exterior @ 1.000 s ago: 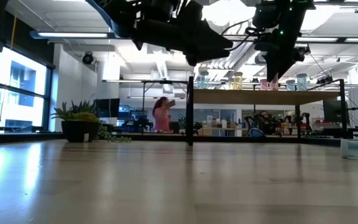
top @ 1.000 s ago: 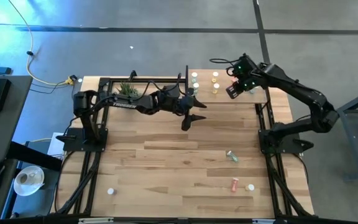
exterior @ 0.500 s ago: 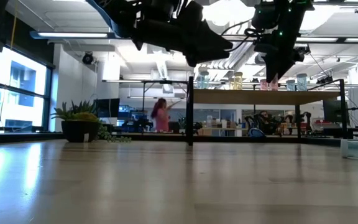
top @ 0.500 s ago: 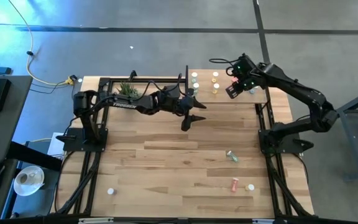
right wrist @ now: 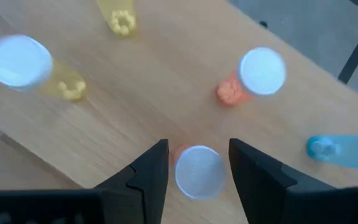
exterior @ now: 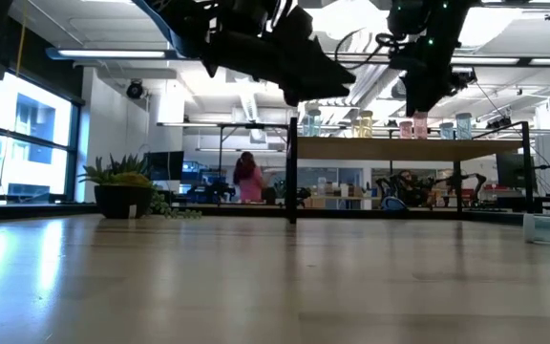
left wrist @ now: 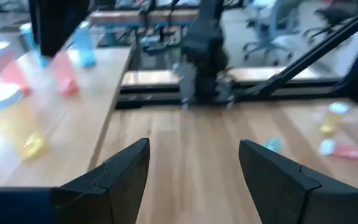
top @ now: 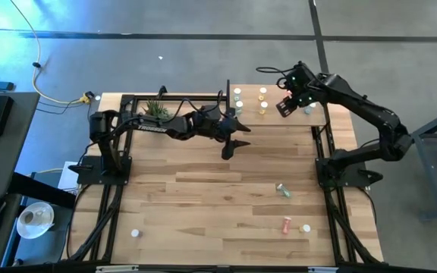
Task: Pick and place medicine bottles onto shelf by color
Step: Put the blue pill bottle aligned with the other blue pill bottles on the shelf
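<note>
The shelf (top: 250, 114) stands at the table's far edge with several bottles upright on it. My right gripper (top: 286, 107) hovers open above it; in the right wrist view its fingers stand on either side of an orange-red bottle's white cap (right wrist: 199, 171) without touching it. A second orange-red bottle (right wrist: 260, 73), two yellow ones (right wrist: 20, 62) and a teal one (right wrist: 344, 152) stand around it. My left gripper (top: 234, 142) hangs open and empty over the table, left of the shelf's front.
A teal bottle (top: 282, 189) and an orange-red bottle (top: 287, 224) lie on the table's near right, and a small yellow one with a white cap stands there. Another white-capped one (top: 135, 233) sits near left. A potted plant (top: 156, 108) stands at the far left.
My right gripper has opened a little over the orange-red bottle, which stays standing on the board.
</note>
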Action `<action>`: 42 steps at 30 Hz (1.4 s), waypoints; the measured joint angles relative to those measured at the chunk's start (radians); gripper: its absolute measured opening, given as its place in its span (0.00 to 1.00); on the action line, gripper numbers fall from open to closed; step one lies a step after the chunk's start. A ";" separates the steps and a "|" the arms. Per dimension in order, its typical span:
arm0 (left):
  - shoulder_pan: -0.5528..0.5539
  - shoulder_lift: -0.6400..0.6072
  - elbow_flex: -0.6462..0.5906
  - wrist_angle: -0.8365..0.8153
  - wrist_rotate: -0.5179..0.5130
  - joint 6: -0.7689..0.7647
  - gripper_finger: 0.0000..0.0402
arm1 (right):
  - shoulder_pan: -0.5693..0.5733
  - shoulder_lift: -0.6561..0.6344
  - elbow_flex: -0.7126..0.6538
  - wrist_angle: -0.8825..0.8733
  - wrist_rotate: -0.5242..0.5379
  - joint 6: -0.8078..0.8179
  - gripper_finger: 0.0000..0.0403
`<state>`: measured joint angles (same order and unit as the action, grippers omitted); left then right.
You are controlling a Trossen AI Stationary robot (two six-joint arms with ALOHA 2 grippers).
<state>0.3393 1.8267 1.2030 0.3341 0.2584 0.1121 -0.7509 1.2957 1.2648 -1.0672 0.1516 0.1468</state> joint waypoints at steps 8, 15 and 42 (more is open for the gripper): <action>-0.006 -0.025 -0.001 -0.090 -0.067 0.021 0.59 | 0.012 -0.033 0.090 -0.061 0.000 -0.025 0.40; -0.027 -0.113 0.000 -0.215 -0.118 0.030 0.59 | 0.098 -0.127 0.068 -0.120 0.000 0.012 0.40; -0.415 -0.441 0.001 -1.107 -0.433 -0.299 0.59 | 0.577 -0.250 -0.151 0.018 0.061 0.223 0.40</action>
<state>-0.0757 1.3852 1.2041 -0.7732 -0.1750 -0.1864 -0.1742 1.0460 1.1136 -1.0490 0.2124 0.3698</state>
